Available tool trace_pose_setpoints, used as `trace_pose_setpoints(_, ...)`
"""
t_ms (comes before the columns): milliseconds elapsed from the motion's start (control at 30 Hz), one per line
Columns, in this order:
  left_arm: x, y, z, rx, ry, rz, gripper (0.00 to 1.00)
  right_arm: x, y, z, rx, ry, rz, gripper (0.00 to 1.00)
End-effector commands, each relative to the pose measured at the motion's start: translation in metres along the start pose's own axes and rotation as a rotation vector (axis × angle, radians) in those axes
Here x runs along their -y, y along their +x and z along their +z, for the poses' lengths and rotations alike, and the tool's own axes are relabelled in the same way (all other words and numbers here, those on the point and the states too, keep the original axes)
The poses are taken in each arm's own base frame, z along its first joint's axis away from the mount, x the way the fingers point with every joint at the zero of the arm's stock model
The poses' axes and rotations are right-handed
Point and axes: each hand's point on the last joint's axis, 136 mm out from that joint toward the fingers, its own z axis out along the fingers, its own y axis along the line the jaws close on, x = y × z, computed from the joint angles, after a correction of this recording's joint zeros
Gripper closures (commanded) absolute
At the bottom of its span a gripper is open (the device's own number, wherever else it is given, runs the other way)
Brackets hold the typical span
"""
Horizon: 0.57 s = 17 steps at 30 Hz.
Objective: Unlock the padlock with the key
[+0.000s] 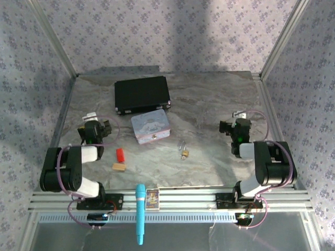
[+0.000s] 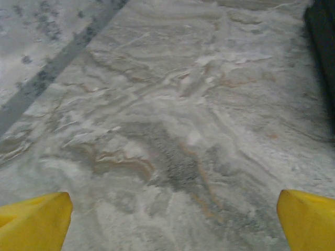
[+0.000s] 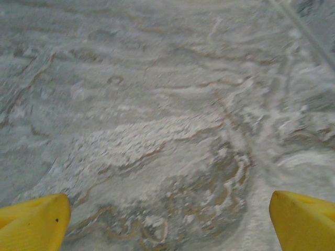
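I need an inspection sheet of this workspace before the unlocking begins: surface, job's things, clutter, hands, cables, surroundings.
Surface: marbled grey table.
Job's things: padlock lying mid-table; key too small to tell.
Clutter: black case at the back, pale blue tin in front of it, red block, tan block, blue tube across the front rail.
Hands: left hand open; right hand open; both over bare table, holding nothing.
Cables: pink cables looped beside each arm, away from the padlock.
Surroundings: patterned walls, metal frame posts.

Arms (image 1: 68,170) black-and-white, pink cables (image 1: 119,130) — left hand (image 2: 172,222), right hand (image 3: 167,219) yellow-tipped.
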Motion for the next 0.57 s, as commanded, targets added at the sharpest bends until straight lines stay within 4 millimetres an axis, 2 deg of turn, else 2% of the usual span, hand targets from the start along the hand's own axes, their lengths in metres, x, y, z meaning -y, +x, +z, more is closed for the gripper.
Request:
trace_pose_setpoints(0, 0.0252, -0.0249, 0.0055, 0.14, 0.121, 0.005, 0.0, -0.0051, -0.0188, 0.0016, 0.066, -0.056, -0.01, 0.01)
trace_pose_setpoints(67, 0.026, -0.018, 0.0071, 0.06, 0.114, 0.018, 0.0, -0.0055, -0.0189, 0.0014, 0.07, -0.052, -0.013, 0.01)
trace_pose_setpoints(100, 0.0276, -0.0218, 0.0074, 0.104, 0.11, 0.027, 0.0, -0.0052, -0.0195, 0.0012, 0.072, -0.051, -0.013, 0.01)
trace_pose_setpoints(167, 0.028, -0.0173, 0.0078, 0.064, 0.105, 0.037, 0.0, -0.0053, -0.0193, 0.0013, 0.071, -0.052, -0.012, 0.01)
trace_pose_setpoints(533, 0.0279, -0.0196, 0.0076, 0.081, 0.102, 0.037, 0.0, -0.0055, -0.0194, 0.0016, 0.07, -0.054, -0.014, 0.01)
